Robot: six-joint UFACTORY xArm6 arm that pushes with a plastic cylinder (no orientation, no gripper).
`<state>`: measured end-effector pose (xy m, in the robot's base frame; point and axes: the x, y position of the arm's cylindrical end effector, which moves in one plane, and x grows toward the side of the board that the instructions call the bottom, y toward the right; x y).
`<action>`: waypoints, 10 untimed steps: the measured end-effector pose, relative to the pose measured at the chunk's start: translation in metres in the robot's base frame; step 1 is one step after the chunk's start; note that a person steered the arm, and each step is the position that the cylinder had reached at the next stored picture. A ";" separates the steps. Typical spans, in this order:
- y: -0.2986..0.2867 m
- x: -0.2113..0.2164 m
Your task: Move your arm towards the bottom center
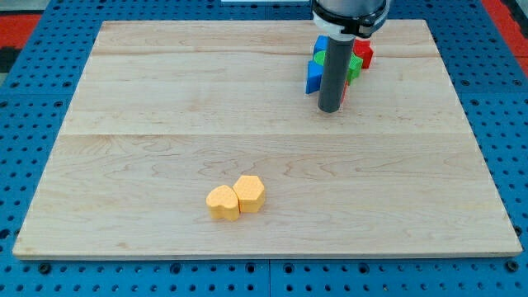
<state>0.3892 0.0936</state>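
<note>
No legible text, label, brand, number or sign found on the wooden board [165,82], on the coloured blocks, on the rod, or on the blue perforated surface [33,74] around the board.

The arm enters from the view's top at about 1 o'clock, only its dark rounded end housing [348,15] showing, cut off by the frame edge. From it 1 straight dark grey rod [334,70] hangs upright, pointing toward 6 o'clock. My tip [330,110] sits at the rod's lower end, down at the desk [165,124] surface, in the upper right part of the view.
</note>
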 end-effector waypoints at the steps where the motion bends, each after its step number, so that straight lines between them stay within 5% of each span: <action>1: 0.011 -0.003; 4: 0.009 0.004; 6: -0.146 0.022; 7: -0.205 0.074; 10: -0.224 0.205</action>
<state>0.5939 -0.1301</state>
